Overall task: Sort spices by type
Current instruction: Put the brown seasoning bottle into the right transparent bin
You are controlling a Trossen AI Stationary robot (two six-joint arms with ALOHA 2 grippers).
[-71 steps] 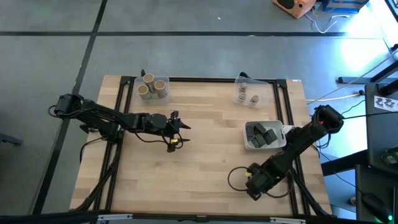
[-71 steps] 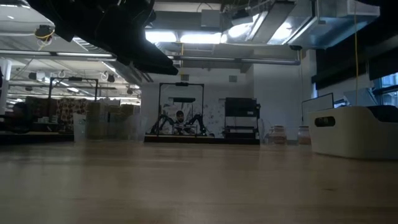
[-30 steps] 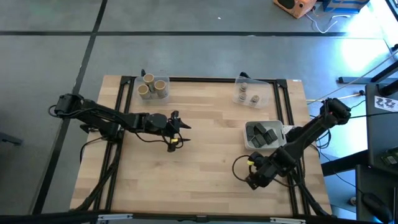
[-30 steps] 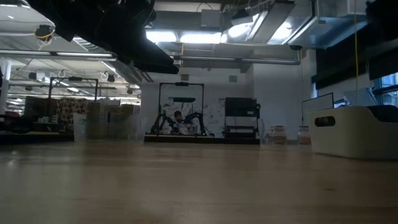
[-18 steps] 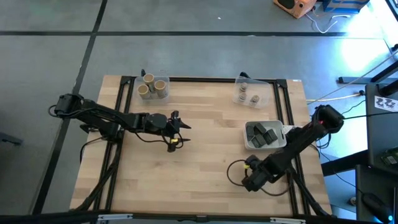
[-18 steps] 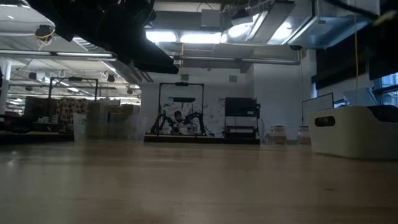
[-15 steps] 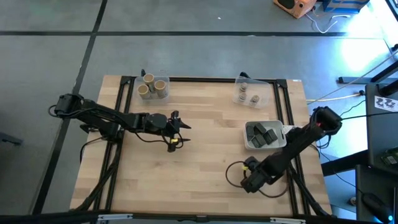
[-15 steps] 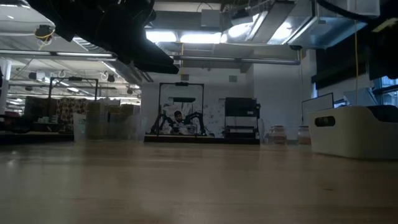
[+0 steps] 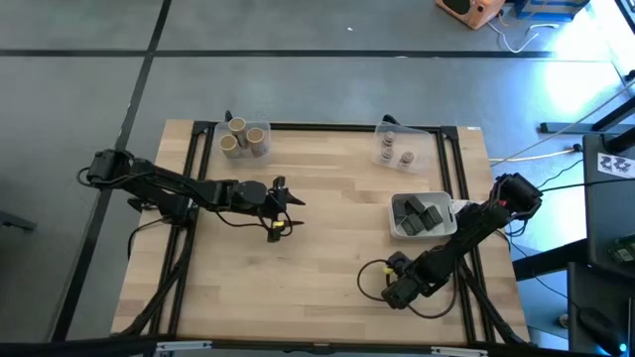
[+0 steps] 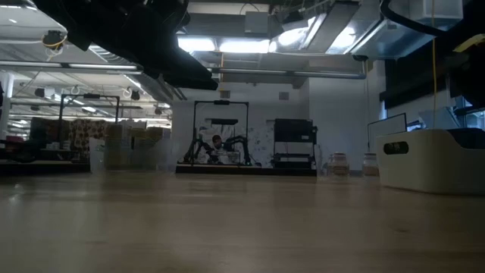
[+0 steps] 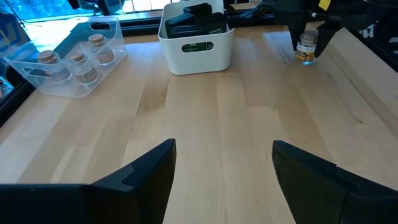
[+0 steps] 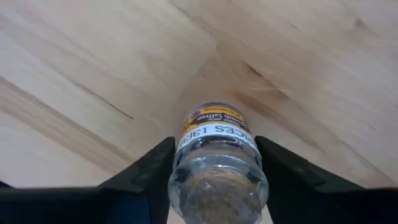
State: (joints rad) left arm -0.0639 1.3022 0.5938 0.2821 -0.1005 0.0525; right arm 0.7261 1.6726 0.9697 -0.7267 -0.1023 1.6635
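Right gripper (image 12: pixel 217 180) is clamped on 1 small glass spice jar (image 12: pixel 217 163), low over the table's (image 9: pixel 327 248) near-right part, well short of the trays. Left gripper (image 11: pixel 221 171) hangs spread and empty mid-table. Step in hand: grasping this jar. Next, I judge, it goes to the clear tray (image 11: pixel 25 65) of similar jars (image 11: pixel 78 62), set upright.

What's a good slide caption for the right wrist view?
Right hand gripping a small clear spice jar on the wooden table.
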